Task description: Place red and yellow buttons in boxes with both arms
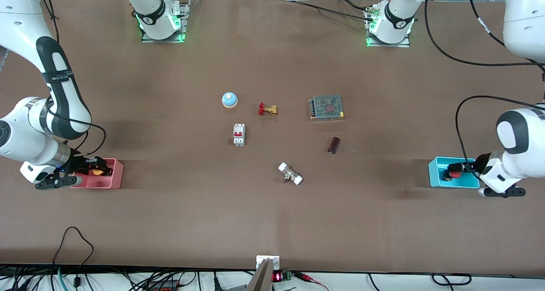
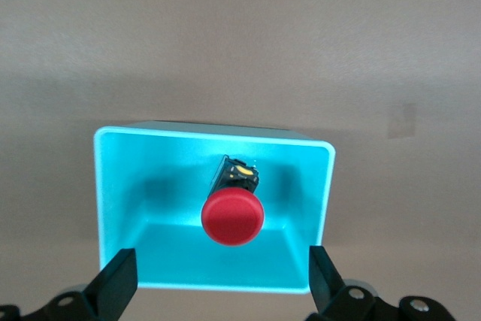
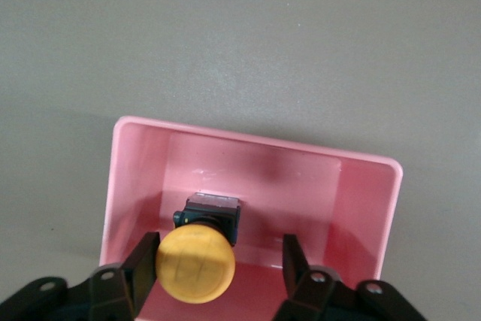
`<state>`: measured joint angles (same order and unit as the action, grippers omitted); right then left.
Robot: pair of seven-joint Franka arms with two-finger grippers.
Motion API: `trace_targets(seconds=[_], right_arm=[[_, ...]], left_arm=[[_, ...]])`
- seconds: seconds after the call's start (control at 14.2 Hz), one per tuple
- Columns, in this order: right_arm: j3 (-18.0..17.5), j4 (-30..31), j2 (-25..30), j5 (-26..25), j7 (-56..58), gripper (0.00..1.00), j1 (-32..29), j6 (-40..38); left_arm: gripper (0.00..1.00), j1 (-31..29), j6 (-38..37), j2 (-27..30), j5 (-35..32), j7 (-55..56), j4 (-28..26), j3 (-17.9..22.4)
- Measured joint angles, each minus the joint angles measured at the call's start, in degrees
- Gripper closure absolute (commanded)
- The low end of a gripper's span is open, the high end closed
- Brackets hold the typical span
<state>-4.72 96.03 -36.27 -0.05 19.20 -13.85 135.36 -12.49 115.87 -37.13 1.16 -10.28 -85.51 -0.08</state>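
Note:
The red button (image 2: 233,217) lies in the cyan box (image 2: 120,186) at the left arm's end of the table. My left gripper (image 2: 222,261) is open just above it, fingers apart on either side of the box and touching nothing. In the front view it (image 1: 451,171) hangs over the cyan box (image 1: 434,171) and the red cap (image 1: 455,174) shows. The yellow button (image 3: 195,263) lies in the pink box (image 3: 361,201). My right gripper (image 3: 219,249) is open over it; one finger (image 3: 143,268) is against the cap, the other stands apart. In the front view it (image 1: 100,168) is over the pink box (image 1: 117,176).
In the table's middle stand a blue dome bell (image 1: 229,99), a brass valve with a red handle (image 1: 268,109), a grey mesh-topped box (image 1: 326,107), a white breaker with red switches (image 1: 239,134), a dark small block (image 1: 334,145) and a white-ended fitting (image 1: 290,174).

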Motion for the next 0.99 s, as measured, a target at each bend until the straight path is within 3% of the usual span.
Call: trace_targets(seconds=[0.14,0.28,0.49,0.99], right_arm=[[-0.08,0.0,0.0,0.24,0.0,0.14,0.09,0.0],[-0.28,-0.05,0.01,0.27,0.0,0.0,0.14,0.0],[-0.55,-1.12,1.31,0.27,0.01,0.0,0.44,-3.36],[-0.99,-2.95,18.73,0.35,-1.98,0.0,5.26,-25.44]], left_arm=[[0.0,0.03,-2.93,2.16,0.0,0.0,0.12,-0.2],[0.0,0.61,-7.29,5.33,0.0,-0.03,0.36,-0.74],[0.0,3.42,-16.13,11.15,0.0,1.5,0.47,-1.11],[0.0,9.15,-26.04,19.6,-0.1,5.66,0.44,-1.28]])
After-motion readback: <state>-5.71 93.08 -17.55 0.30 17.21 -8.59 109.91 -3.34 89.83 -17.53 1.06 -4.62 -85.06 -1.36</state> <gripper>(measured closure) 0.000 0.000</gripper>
